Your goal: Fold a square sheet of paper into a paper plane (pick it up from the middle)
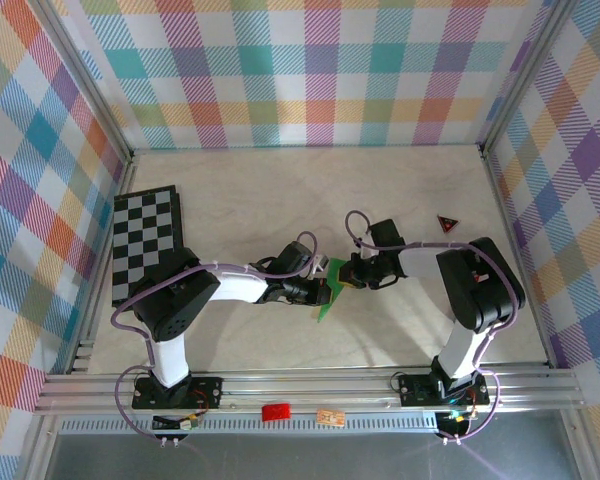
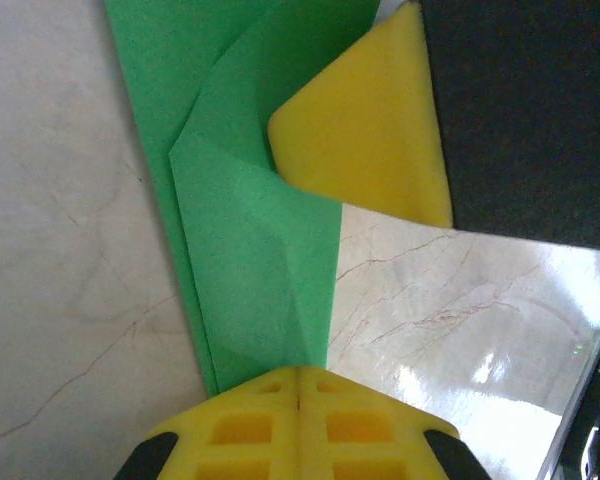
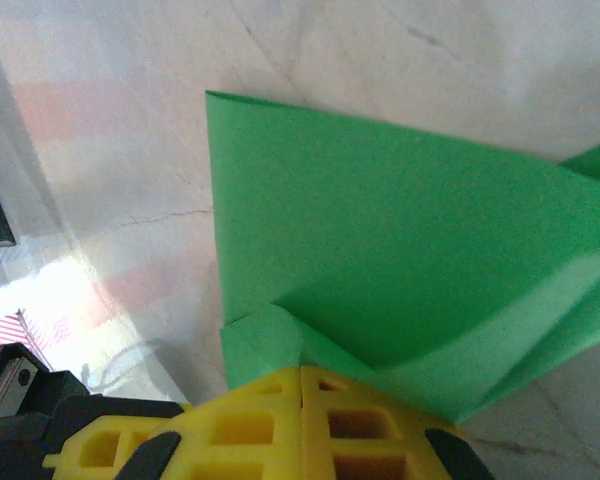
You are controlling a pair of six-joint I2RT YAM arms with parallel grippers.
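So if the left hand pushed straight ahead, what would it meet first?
The folded green paper that the left hand pinches; beyond it, likely a yellow finger of the right hand, though depth is unclear.

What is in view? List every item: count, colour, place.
paper sheet: one, bright green, partly folded, mid-table
chessboard: one, black-and-white, table's left
triangle: one, red-and-black, table's right
small object: one, red, front rail
table: one, pale marbled
walls: three, multicoloured plaid, around table
left arm: one, black-and-white, near edge
right arm: one, black-and-white, near edge
left end effector: one, yellow fingers, shut on paper sheet
right end effector: one, yellow fingers, shut on paper sheet
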